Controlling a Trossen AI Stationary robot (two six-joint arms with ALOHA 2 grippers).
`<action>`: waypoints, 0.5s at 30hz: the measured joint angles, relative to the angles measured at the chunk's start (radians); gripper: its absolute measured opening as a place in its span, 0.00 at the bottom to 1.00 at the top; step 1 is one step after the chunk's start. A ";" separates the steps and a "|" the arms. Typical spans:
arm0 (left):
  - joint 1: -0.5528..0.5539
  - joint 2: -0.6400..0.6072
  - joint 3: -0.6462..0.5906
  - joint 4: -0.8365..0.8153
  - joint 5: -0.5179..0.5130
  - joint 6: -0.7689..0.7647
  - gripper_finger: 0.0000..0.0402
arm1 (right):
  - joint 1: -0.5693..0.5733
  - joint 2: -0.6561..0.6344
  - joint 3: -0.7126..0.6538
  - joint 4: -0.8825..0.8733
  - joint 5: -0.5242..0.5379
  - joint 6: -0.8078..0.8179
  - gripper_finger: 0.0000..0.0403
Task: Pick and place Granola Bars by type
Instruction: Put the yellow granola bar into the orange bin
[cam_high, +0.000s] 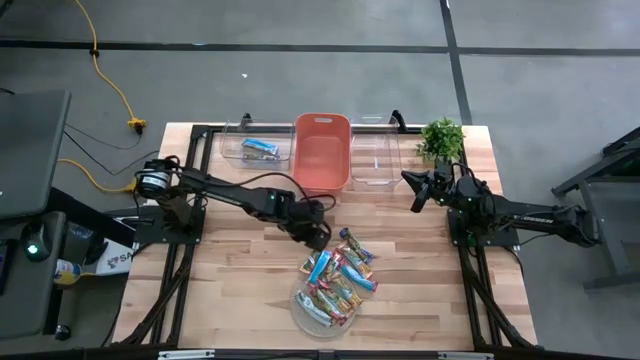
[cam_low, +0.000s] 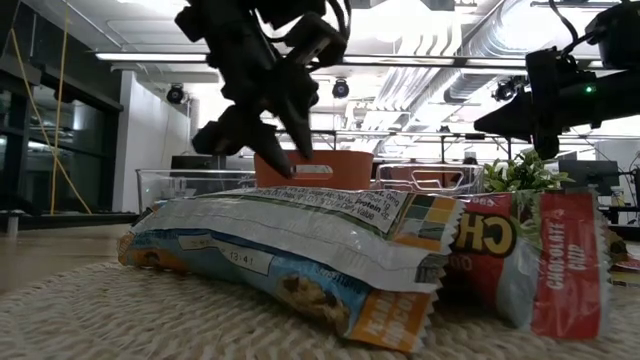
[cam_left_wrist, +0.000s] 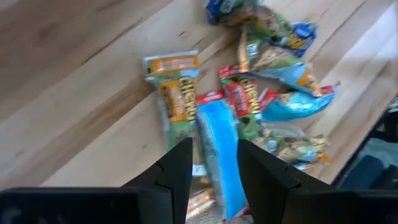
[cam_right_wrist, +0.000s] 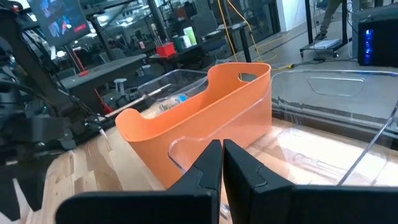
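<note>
The left gripper (cam_high: 318, 238) is over the middle of the wooden table (cam_high: 230, 290), just beside the pile of granola bars (cam_high: 337, 280). In the left wrist view a blue-wrapped bar (cam_left_wrist: 221, 149) lies between its two fingers (cam_left_wrist: 180, 165), and the fingers are partly open above it, so the gripper does not yet hold this bar. The other bars, in red, blue and tan wrappers, lie in a heap on a round coiled mat (cam_high: 305, 312) near the front edge of the table. One blue bar (cam_high: 260, 149) is already in the clear bin on the left (cam_high: 232, 150). Beside it stand the orange bin (cam_high: 322, 150) and another clear bin (cam_high: 375, 158). The right gripper (cam_right_wrist: 222, 163) waits near this clear bin with its fingers pressed together, holding nothing. A small green plant (cam_high: 441, 138) stands at the far right corner.
</note>
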 joint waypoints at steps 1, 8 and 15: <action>0.000 0.000 0.000 0.002 -0.005 0.011 0.31 | 0.000 0.000 0.000 -0.005 0.001 0.000 0.00; 0.000 0.000 0.000 -0.011 -0.058 0.080 0.31 | 0.000 0.004 0.000 -0.006 0.000 0.000 0.00; 0.000 0.014 -0.001 0.006 -0.079 0.091 0.31 | 0.000 0.004 0.000 -0.006 0.001 0.000 0.00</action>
